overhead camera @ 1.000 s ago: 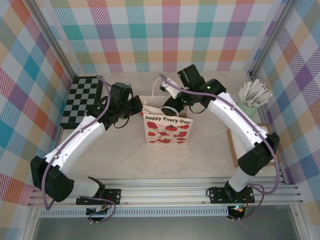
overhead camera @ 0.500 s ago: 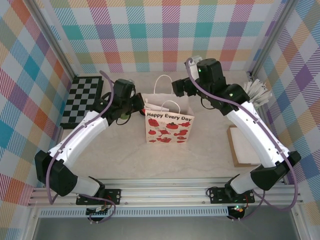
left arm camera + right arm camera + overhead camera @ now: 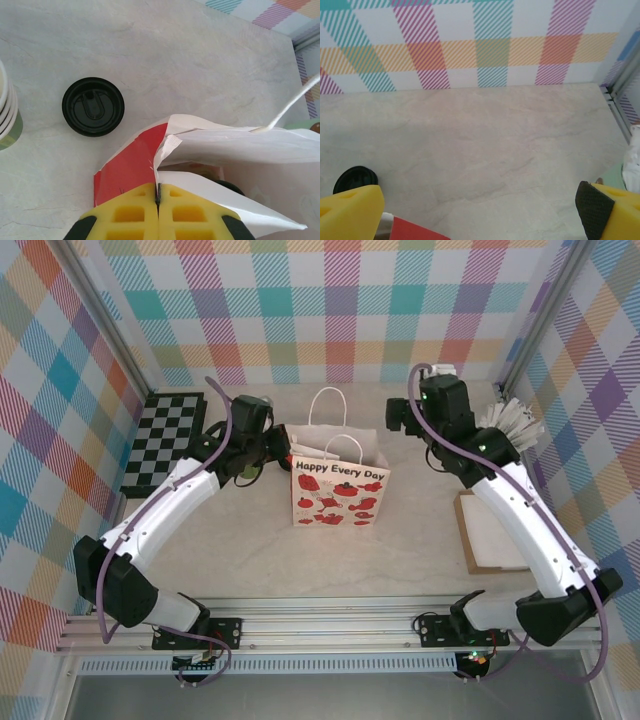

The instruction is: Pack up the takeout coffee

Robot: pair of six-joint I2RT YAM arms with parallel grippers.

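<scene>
A white paper bag (image 3: 338,490) with red tomatoes and "Happy Every Day" stands upright mid-table, its mouth open. My left gripper (image 3: 281,453) is at its left rim. In the left wrist view the yellow fingers (image 3: 125,215) are shut on the bag's paper edge (image 3: 165,150). Down inside the bag a dark rounded edge (image 3: 231,186) shows, which looks like the black lid of the takeout coffee; its cup is hidden. My right gripper (image 3: 398,420) hangs up and to the right of the bag. It (image 3: 480,220) is open wide, with bare table between its fingers.
A black round lid (image 3: 93,106) sits on the table left of the bag, beside a stack of cream-and-green cups (image 3: 7,112). A checkerboard (image 3: 165,440) lies at the far left. A mint cup of white sticks (image 3: 510,430) and a wooden tray (image 3: 495,535) are at the right.
My right gripper has come up out of the bag's mouth, opened wide and swung back to the right. The left gripper kept its hold on the bag's rim.
</scene>
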